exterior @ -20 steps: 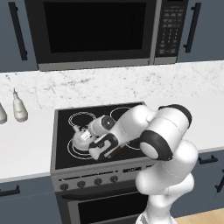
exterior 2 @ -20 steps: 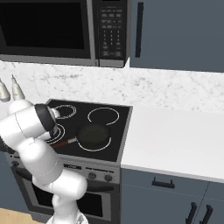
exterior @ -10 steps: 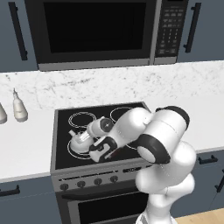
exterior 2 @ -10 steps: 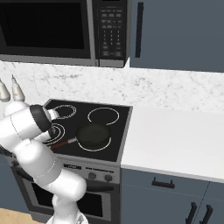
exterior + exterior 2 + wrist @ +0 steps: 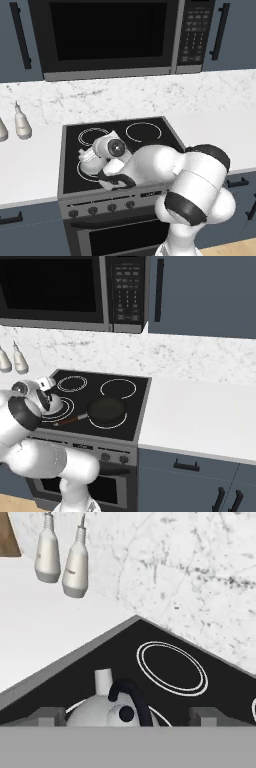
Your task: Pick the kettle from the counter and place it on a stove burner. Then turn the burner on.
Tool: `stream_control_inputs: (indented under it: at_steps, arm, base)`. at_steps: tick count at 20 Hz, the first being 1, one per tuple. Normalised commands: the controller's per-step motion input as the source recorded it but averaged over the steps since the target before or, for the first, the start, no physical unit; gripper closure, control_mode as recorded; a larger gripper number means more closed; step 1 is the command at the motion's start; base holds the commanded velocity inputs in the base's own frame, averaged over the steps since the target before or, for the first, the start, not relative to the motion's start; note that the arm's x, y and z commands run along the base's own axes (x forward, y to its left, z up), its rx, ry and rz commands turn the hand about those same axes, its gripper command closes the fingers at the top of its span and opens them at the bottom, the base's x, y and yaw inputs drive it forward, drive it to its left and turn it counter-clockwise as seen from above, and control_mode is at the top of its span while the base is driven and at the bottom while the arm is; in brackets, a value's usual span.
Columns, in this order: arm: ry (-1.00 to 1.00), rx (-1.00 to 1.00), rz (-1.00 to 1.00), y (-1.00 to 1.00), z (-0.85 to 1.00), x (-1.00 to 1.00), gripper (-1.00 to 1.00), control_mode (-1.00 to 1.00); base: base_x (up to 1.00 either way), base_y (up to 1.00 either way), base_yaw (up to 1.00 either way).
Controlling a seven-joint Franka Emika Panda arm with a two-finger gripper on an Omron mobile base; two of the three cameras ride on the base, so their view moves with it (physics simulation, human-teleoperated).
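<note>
Gripper is seen with its fingers spread wide; one grey fingertip stands to each side of the kettle, with gaps visible, so nothing is clamped and no contact can be confirmed. In the hand view the kettle sits directly between and just below the tips, dark handle arching over the top, short spout pointing away from the camera toward the stove's back-left corner.

Kettle is placed on the front-left burner of the stove; in the left base view the kettle is partly hidden by the wrist. In the right base view the kettle rests on the ring just left of the frying pan, apart from it.

Placing step is judged done. Stove knobs lie below and in front of the gripper, on the front panel; the next move is judged to turn on that downward-forward offset. Counter lies left, two bottles by the wall.
</note>
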Motion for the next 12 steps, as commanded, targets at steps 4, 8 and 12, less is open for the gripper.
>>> stream_control_inputs:
  at_steps: [4, 8, 12]
  arm:
    - [-0.22, -0.03, -0.09, 0.01, 0.15, -1.00, -1.00, -1.00]
    - [-0.27, -0.02, -0.06, 0.24, -0.66, -1.00, -1.00, -1.00]
    - [-0.27, 0.03, -0.06, 0.23, -0.99, -1.00, -1.00, -1.00]
  base:
    - [0.00, 0.00, 0.00]
    - [0.00, 0.00, 0.00]
    - [0.00, 0.00, 0.00]
